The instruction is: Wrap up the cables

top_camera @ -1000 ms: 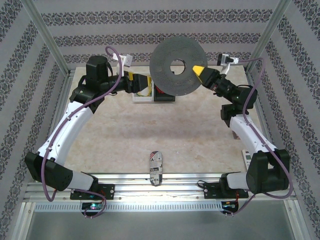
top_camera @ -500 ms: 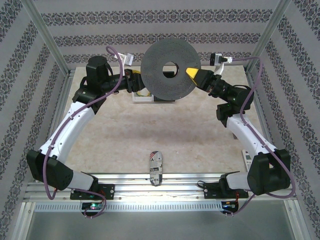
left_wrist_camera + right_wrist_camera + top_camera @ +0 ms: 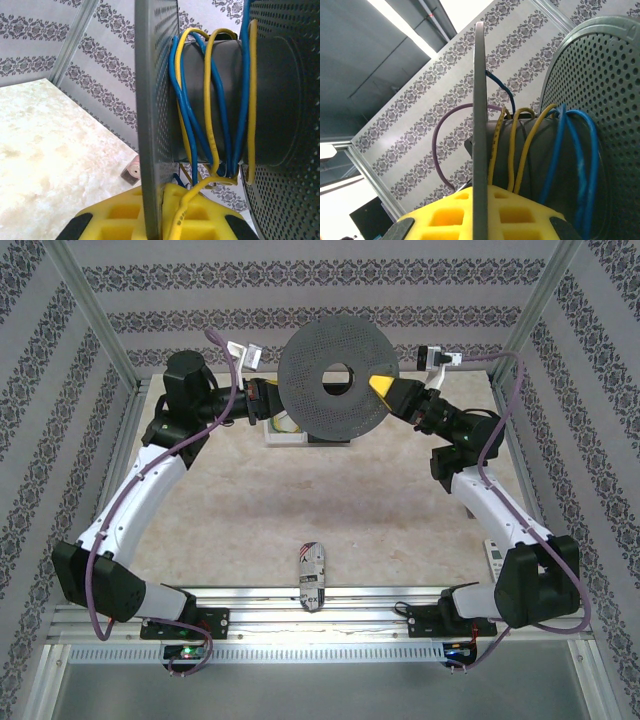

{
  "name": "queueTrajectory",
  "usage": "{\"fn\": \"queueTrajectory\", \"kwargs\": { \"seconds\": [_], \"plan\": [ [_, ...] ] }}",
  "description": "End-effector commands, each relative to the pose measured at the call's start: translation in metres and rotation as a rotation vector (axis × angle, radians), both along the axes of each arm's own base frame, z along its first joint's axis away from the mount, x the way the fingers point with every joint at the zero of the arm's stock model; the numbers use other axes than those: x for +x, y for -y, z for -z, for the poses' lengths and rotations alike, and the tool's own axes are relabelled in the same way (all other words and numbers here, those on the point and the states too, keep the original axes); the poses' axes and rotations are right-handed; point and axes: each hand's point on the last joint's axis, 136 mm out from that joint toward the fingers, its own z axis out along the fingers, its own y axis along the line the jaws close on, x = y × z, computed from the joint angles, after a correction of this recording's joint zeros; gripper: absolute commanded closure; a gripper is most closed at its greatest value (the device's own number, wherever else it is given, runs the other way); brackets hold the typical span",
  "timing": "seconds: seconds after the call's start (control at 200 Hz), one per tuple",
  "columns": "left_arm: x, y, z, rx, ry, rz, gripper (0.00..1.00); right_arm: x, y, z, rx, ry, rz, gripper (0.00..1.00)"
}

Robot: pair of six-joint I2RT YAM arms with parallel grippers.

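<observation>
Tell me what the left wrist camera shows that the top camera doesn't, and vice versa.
Left wrist: yellow cable and blue cable looped round the hub of the spool. Top: the right gripper pinching the spool's opposite rim, and a small patterned object by the table's near edge. Both: the perforated grey spool with the left gripper shut on its flange.

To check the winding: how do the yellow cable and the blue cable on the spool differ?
One strand of the yellow cable leaves the core and runs down past the left tool; the blue cable sends none there. From the right wrist, yellow cable turns sit left, blue cable turns right. Both wrap the spool loosely.
</observation>
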Motion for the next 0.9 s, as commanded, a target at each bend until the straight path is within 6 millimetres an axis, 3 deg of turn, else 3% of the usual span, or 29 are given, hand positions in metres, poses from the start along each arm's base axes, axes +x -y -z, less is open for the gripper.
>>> {"fn": "queueTrajectory", "kwargs": {
  "seconds": [0.0, 0.08, 0.13, 0.225, 0.305, 0.42, 0.61, 0.699, 0.899],
  "plan": [
    [0.004, -0.006, -0.018, -0.013, 0.098, -0.047, 1.00, -0.017, 0.001, -0.026, 0.032, 0.096, -0.018, 1.00],
    [0.005, -0.011, -0.025, -0.024, 0.090, -0.084, 1.00, 0.000, 0.004, -0.018, 0.004, 0.057, 0.031, 0.95],
    [0.008, -0.016, -0.029, -0.036, 0.071, -0.116, 1.00, 0.011, 0.009, -0.015, -0.002, 0.034, 0.070, 0.76],
    [0.013, -0.025, -0.036, -0.048, 0.040, -0.183, 1.00, 0.026, 0.019, -0.011, -0.020, 0.012, 0.132, 0.50],
    [0.019, -0.036, -0.042, -0.064, 0.012, -0.255, 1.00, 0.035, 0.028, -0.007, -0.057, -0.004, 0.195, 0.41],
    [0.026, -0.053, -0.053, -0.109, -0.022, -0.348, 1.00, 0.042, 0.042, 0.007, -0.138, -0.036, 0.297, 0.38],
    [0.044, -0.087, -0.061, -0.239, -0.129, -0.544, 1.00, 0.030, 0.048, 0.038, -0.304, -0.085, 0.421, 0.41],
    [0.049, -0.094, -0.063, -0.315, -0.167, -0.579, 1.00, 0.020, 0.038, 0.048, -0.371, -0.089, 0.453, 0.46],
    [0.049, -0.096, -0.072, -0.412, -0.199, -0.567, 1.00, 0.014, 0.010, 0.048, -0.467, -0.048, 0.503, 0.57]
  ]
}}
